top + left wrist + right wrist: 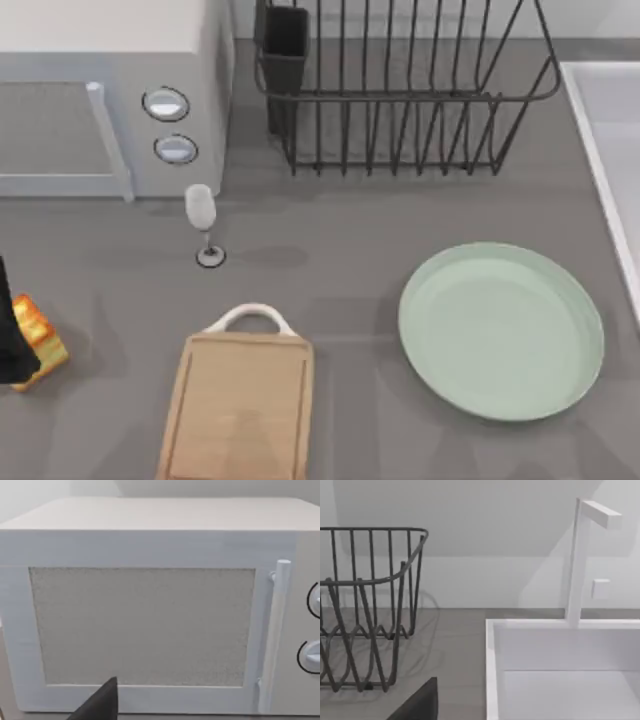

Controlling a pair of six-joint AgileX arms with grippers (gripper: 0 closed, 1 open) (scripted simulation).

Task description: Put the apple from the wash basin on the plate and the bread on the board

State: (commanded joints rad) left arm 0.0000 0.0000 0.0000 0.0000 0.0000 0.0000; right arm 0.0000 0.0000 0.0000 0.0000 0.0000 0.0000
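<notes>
Top view, grey worktop (360,230). The bread (40,338) sits at the far left edge, orange-brown crust up, with the dark left gripper (12,345) against its left side; how the jaws stand there cannot be told. The bread is well left of the board (240,405) and not on it.

The board lies bottom centre, white handle (250,318) pointing toward the back, its surface bare. The plate (500,330) lies to the right of the board, apart from it, bare too. A strip of the basin (605,150) rim runs down the right edge, just beside the plate; the apple cannot be seen anywhere.

At the back left stands a white microwave (100,100) with two knobs. A small wine glass (203,222) stands upright just in front of it, between microwave and board. A dark wire rack (400,90) stands back centre.

Left wrist view: the microwave door faces the camera, a dark finger (100,705) at the lower edge.

Right wrist view: the rack, the basin with its white faucet (580,555), and a dark finger (420,702) at the lower edge; the right jaws' state cannot be told.
</notes>
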